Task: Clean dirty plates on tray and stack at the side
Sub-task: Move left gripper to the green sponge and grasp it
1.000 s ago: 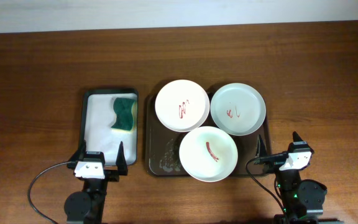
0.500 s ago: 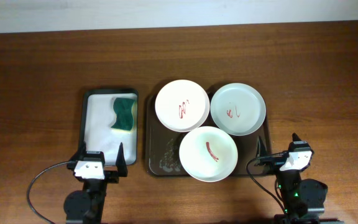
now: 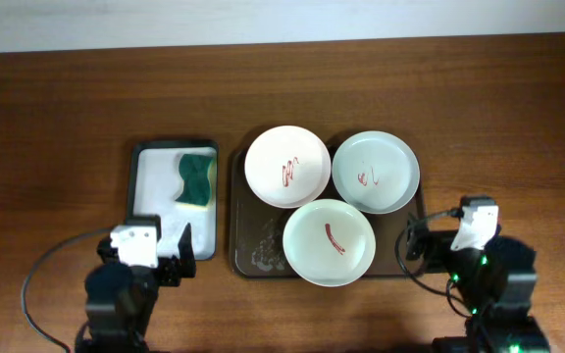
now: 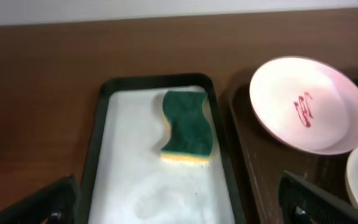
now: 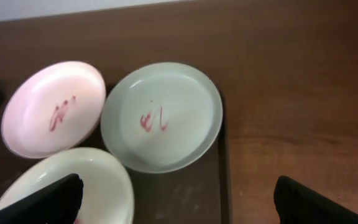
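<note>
At table centre, finding three smeared plates (image 3: 329, 242) resting on the brown tray (image 3: 253, 257), the grey-green plate (image 3: 390, 162) nearest the right gripper (image 5: 179, 193); spotting the sponge (image 4: 187, 124) straight ahead of the left gripper (image 4: 176, 199), long axis pointing away; holding both grippers wide, empty.

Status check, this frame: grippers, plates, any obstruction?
Left gripper open, empty. Right gripper open, empty. Three plates on tray, all smeared red. Sponge in side tray; nothing covering plates.

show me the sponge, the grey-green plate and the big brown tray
sponge (image 4: 187, 124), left wrist view, middle of its green top
grey-green plate (image 5: 178, 126), right wrist view, middle of its inside
brown tray (image 3: 255, 240), overhead view, bare floor near one corner
</note>
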You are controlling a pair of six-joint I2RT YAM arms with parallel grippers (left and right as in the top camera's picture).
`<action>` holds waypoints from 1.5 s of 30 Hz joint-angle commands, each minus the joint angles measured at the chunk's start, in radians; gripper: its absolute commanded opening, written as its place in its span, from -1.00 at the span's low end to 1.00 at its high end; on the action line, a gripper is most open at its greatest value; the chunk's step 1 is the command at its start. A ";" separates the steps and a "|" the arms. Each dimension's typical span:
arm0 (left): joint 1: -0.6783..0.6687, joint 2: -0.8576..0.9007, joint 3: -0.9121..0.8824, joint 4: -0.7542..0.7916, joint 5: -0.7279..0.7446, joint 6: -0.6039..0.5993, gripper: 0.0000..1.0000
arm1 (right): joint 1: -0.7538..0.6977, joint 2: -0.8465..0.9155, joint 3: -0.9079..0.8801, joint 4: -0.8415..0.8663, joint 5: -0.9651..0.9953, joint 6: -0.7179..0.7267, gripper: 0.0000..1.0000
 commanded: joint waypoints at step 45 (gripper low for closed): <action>0.005 1.237 0.589 0.043 0.109 -0.042 0.67 | 0.009 0.420 0.402 -0.357 -0.156 0.012 0.97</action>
